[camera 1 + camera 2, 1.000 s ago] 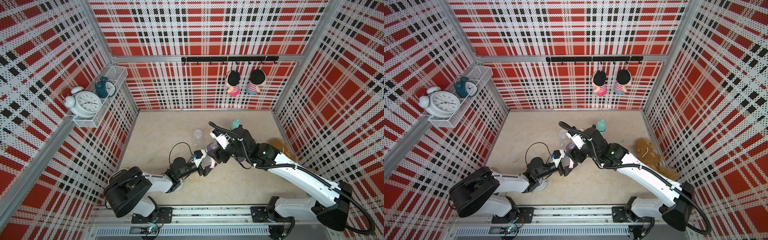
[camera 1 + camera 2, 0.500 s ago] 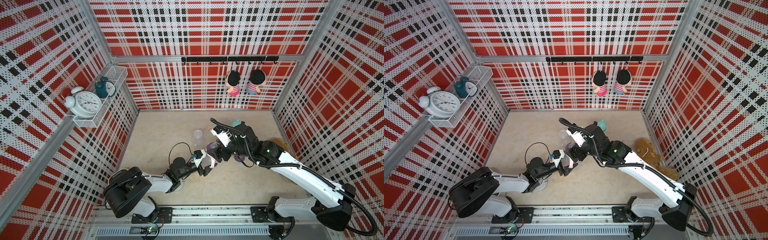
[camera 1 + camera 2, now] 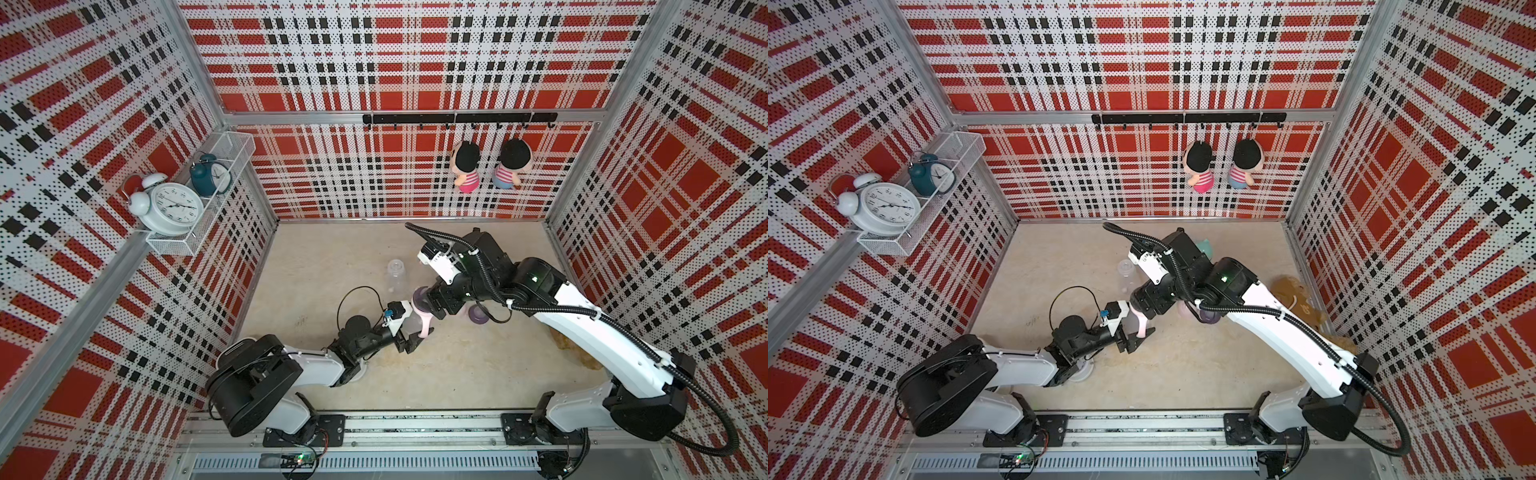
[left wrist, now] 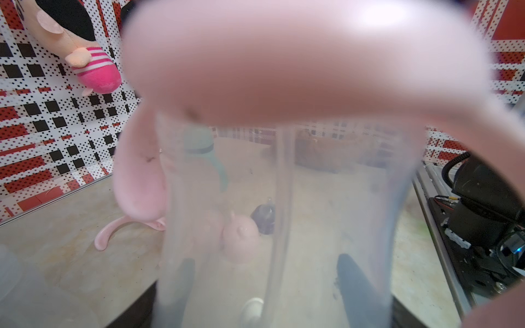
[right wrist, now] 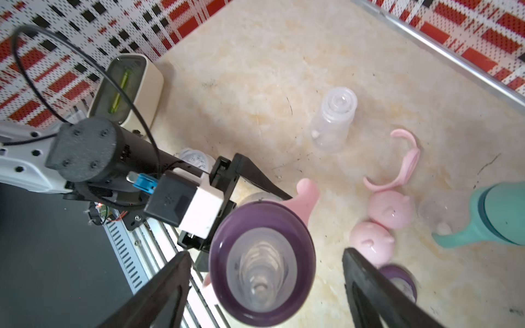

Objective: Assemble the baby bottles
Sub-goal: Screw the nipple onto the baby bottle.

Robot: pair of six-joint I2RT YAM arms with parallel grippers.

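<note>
We find left fingers (image 5: pixel 255 174) clamped on one bottle (image 4: pixel 341 198), ring (image 5: pixel 308 193) and collar (image 5: pixel 302 255) fitted (uncapped); right fingers (image 5: pixel 366 286) apart around the collar. Clear bottle (image 5: pixel 335 119), loose ring (image 5: pixel 406 164), caps (image 5: pixel 390 210) await.

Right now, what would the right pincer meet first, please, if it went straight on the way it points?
Probably the purple nipple collar on the pink-handled bottle held by the left pincer: it sits dead ahead of the right pincer, though depth is unclear.
</note>
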